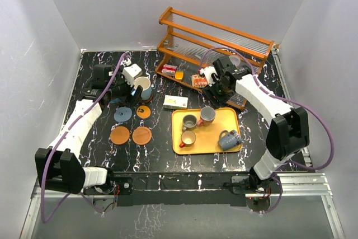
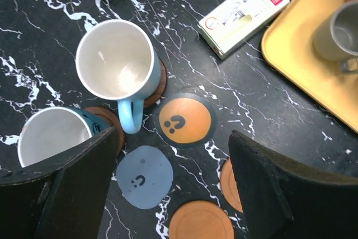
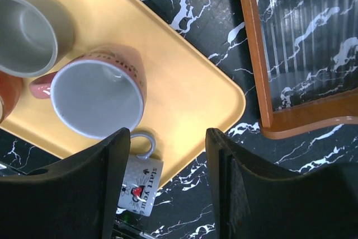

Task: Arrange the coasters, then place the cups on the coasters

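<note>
Marble table bore two mugs on coasters; left gripper gaped empty above. Right gripper, also open and empty, likely needed to close on the tray's pink mug next.

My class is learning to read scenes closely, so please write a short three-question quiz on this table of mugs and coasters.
1. How many mugs are on the yellow tray?
2. True or false: the blue-grey coaster lies bare.
3. The light-blue mug stands on: A a dark brown coaster; B the blue-grey coaster; C the yellow tray.
Key: 1 four; 2 true; 3 A.
</note>
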